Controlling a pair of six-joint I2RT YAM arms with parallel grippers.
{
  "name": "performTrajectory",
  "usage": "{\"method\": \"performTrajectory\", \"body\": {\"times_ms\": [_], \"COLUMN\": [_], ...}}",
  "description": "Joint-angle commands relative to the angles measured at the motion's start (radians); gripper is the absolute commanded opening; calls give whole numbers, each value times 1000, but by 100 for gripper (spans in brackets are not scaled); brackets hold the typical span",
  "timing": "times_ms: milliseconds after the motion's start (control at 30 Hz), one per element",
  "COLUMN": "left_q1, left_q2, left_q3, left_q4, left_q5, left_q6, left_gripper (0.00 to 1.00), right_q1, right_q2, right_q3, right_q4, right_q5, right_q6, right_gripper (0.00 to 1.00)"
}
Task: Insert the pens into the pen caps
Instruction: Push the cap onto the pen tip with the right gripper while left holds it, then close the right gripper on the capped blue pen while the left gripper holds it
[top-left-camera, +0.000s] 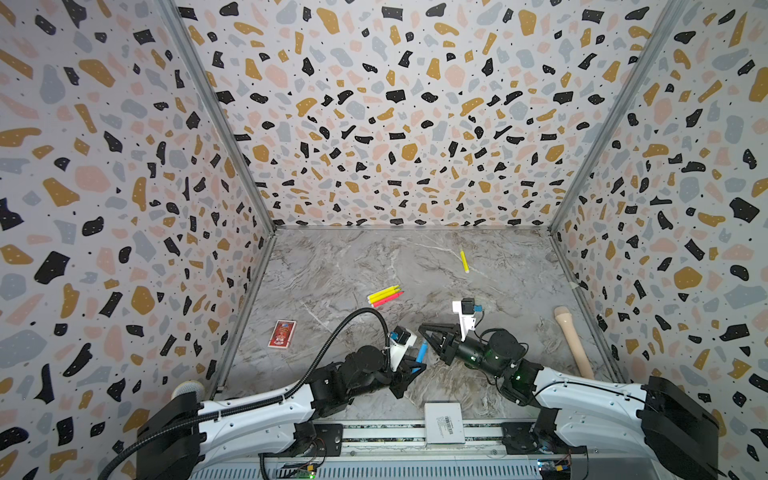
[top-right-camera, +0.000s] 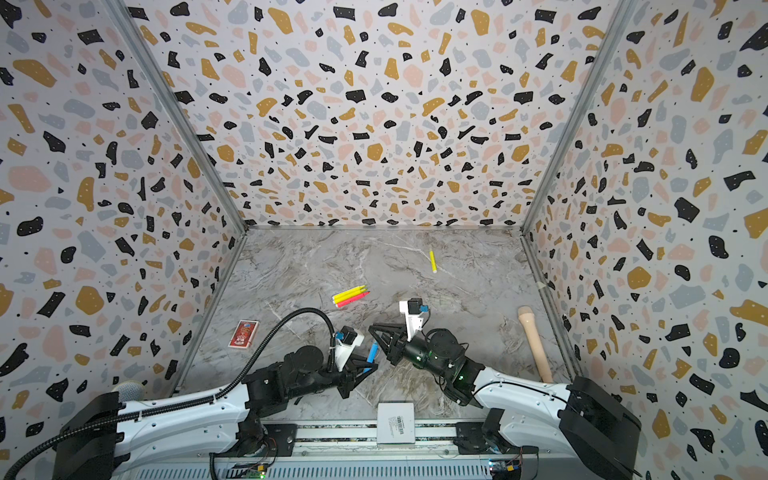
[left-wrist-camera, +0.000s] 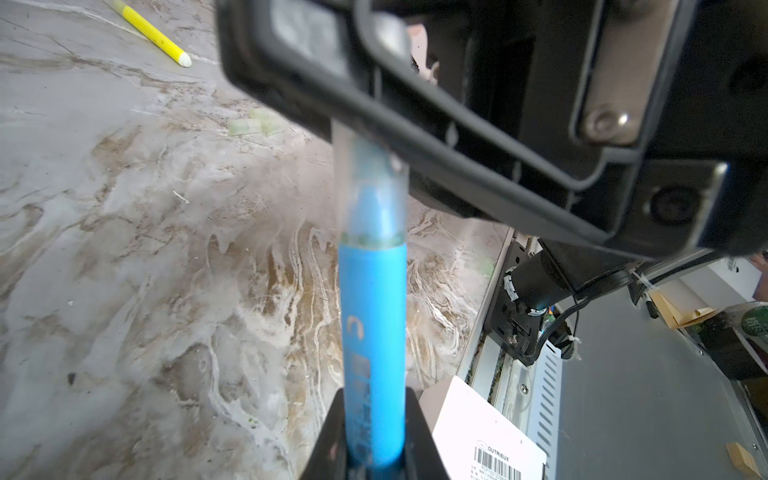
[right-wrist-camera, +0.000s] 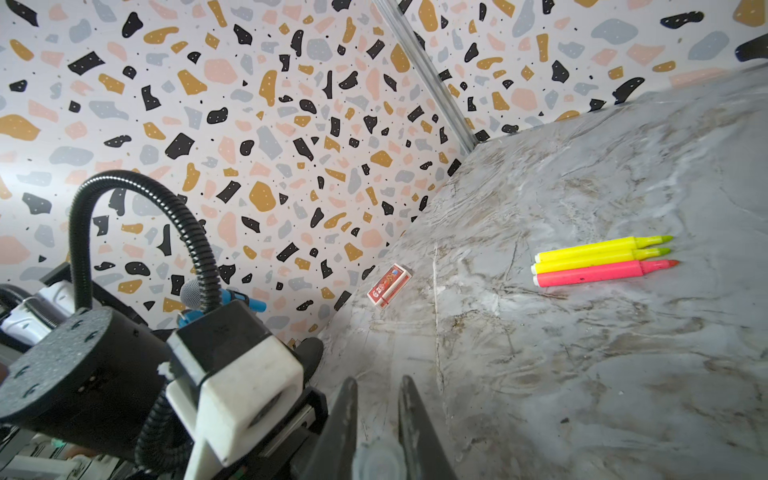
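Observation:
My left gripper (left-wrist-camera: 372, 392) is shut on the lower end of a blue pen (left-wrist-camera: 372, 332). The pen's tip sits inside a clear pen cap (left-wrist-camera: 370, 187). My right gripper (right-wrist-camera: 378, 380) is shut on that cap (right-wrist-camera: 378, 459), deep between its fingers. In both top views the two grippers (top-left-camera: 417, 368) (top-left-camera: 422, 329) meet at the blue pen (top-left-camera: 421, 351) near the table's front middle. Two yellow pens (top-left-camera: 383, 292) and a pink-red pen (top-left-camera: 387, 300) lie together uncapped behind them. A lone yellow pen (top-left-camera: 464, 262) lies farther back. Small clear caps (left-wrist-camera: 257, 124) lie on the table.
A red card box (top-left-camera: 282, 333) lies at the left by the wall. A thick beige handle (top-left-camera: 575, 343) lies along the right wall. A white labelled box (top-left-camera: 444, 423) sits on the front rail. Patterned walls close three sides of the marble table (top-left-camera: 332, 266).

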Motion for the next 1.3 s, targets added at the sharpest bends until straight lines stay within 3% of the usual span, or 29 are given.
{"method": "performTrajectory", "body": {"times_ms": [0, 200, 633, 867, 1067, 1267], "left_q1": [93, 155, 210, 216, 218, 218], "left_q2": [-75, -108, -103, -116, -110, -60], "left_q3": [123, 118, 44, 44, 23, 7], "left_q4": [421, 424, 485, 443, 428, 505], "left_q5": [-151, -78, 55, 72, 71, 225], "left_q6": [-47, -64, -111, -76, -55, -47], "left_gripper": [0, 0, 0, 0, 0, 0], "right_q1": [95, 98, 86, 77, 80, 3], "right_q2": [57, 65, 44, 88, -1, -140], "right_q3": [-68, -61, 72, 165, 208, 319], "right_q4": [-282, -293, -358, -482, -507, -553], "right_q5": [-130, -139, -294, -247, -153, -215], "right_q6": [30, 19, -156, -161, -133, -228], "right_gripper": [0, 0, 0, 0, 0, 47]}}
